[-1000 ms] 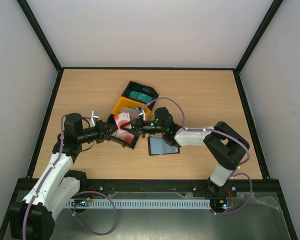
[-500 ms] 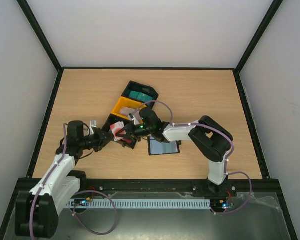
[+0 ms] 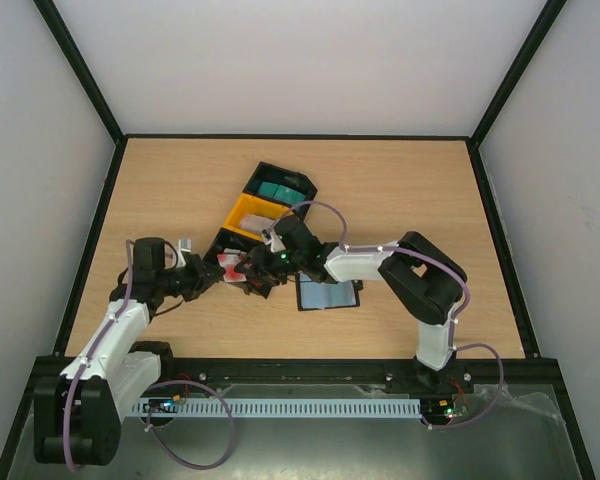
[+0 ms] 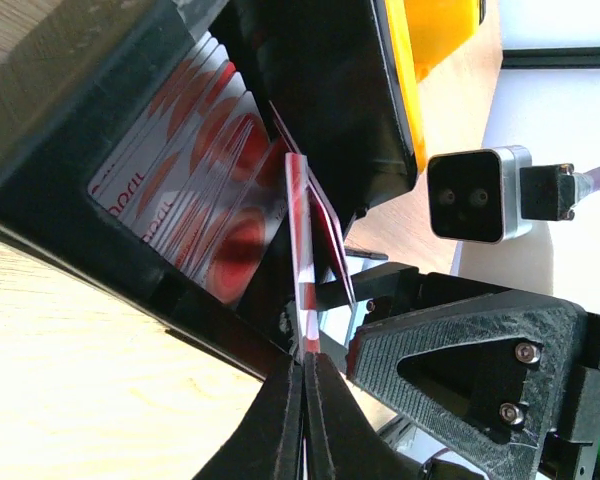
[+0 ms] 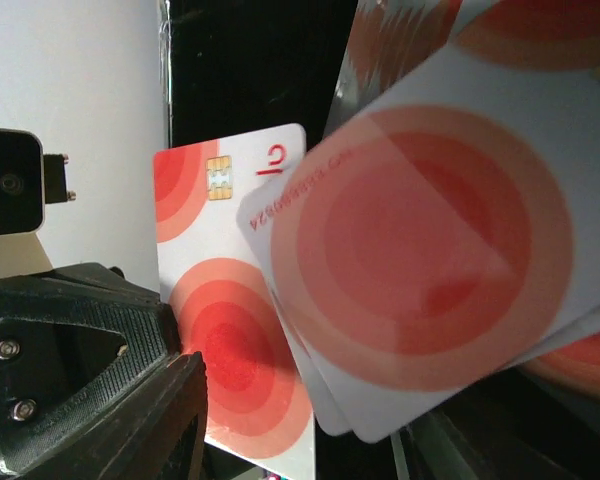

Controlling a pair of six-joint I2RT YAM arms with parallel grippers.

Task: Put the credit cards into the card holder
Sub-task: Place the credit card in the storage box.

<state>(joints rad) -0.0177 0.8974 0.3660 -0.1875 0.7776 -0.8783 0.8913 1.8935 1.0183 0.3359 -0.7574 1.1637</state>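
My left gripper (image 3: pixel 216 273) is shut on the lower edge of one red-and-white credit card (image 4: pixel 299 240), which stands edge-on over the black bin (image 4: pixel 100 250) of more red-and-white credit cards (image 4: pixel 195 190). From the right wrist view that held card (image 5: pixel 230 330) shows its chip, and loose, blurred red-and-white cards (image 5: pixel 430 270) overlap it. My right gripper (image 3: pixel 259 269) faces the left one across this bin, jaws apart; its visible finger (image 4: pixel 460 370) stands clear of the cards. The card holder (image 3: pixel 328 296) lies flat on the table, right of both grippers.
A yellow bin (image 3: pixel 252 211) and a black bin with teal cards (image 3: pixel 283 187) sit in a row behind the red-card bin (image 3: pixel 242 281). The table (image 3: pixel 410 190) has black rails along its edges. Both arms meet closely over the bin.
The right gripper has moved down and its jaws have parted, leaving the cards loose. The left gripper has drawn back slightly, still shut on its card.
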